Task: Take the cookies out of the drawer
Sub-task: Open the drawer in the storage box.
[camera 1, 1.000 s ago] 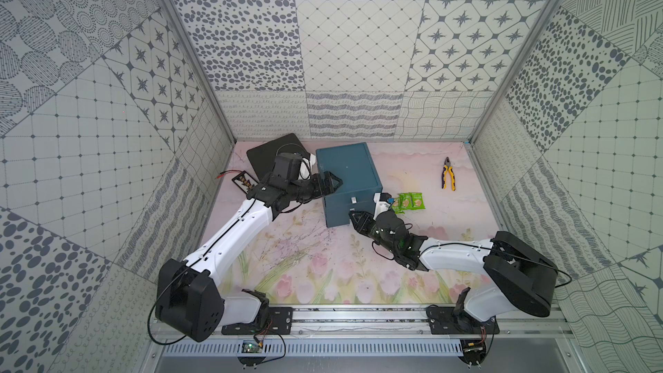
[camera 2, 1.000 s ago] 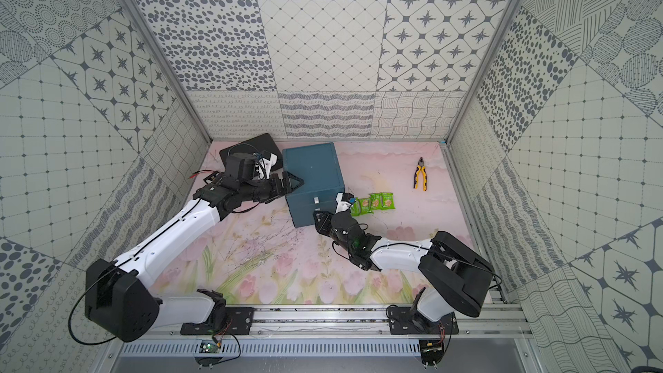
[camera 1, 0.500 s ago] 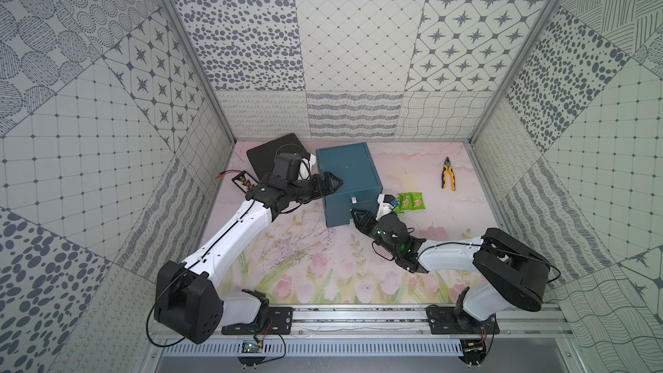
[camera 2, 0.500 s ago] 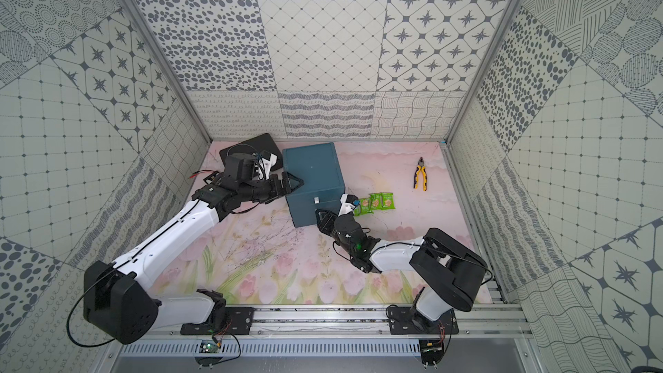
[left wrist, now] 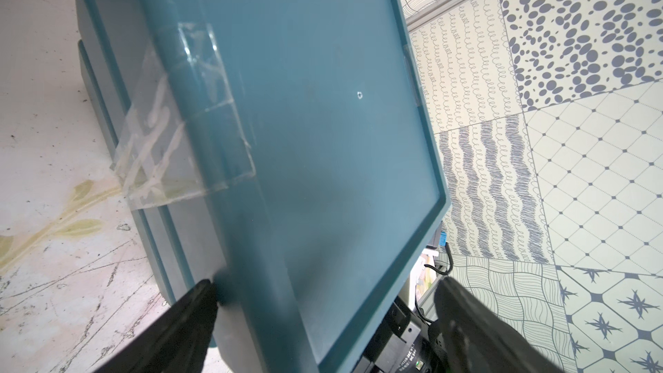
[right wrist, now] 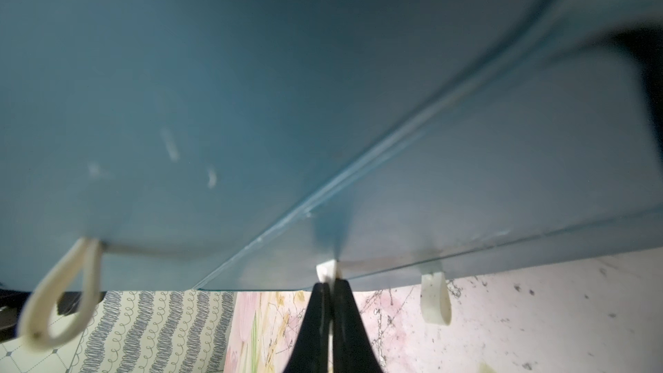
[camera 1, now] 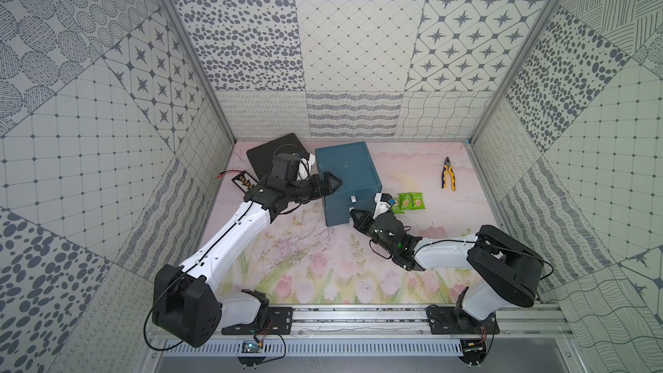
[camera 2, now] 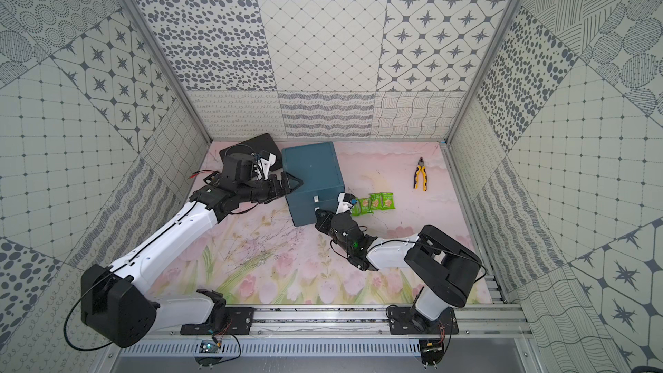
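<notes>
A teal drawer cabinet [camera 1: 346, 174] [camera 2: 310, 170] stands at the back of the table with its drawers shut. Four green cookies packets [camera 1: 410, 202] [camera 2: 376, 203] lie on the mat just to its right. My right gripper [camera 1: 353, 214] [camera 2: 318, 214] [right wrist: 332, 283] is low at the cabinet front, shut on a white pull tab [right wrist: 326, 270]; two more tabs [right wrist: 436, 297] hang either side of it. My left gripper [camera 1: 332, 183] [camera 2: 294, 183] [left wrist: 324, 287] is open, its jaws straddling the cabinet's top left corner [left wrist: 323, 138], one finger against the side wall.
Yellow-handled pliers [camera 1: 448, 177] [camera 2: 420, 178] lie at the back right. A black board [camera 1: 267, 150] leans at the back left, with a small black part with red wires [camera 1: 241, 184] beside it. A clear plastic piece [left wrist: 179, 120] is stuck to the cabinet's side.
My right gripper has shut on the pull tab. The left arm and the cookies have not moved.
</notes>
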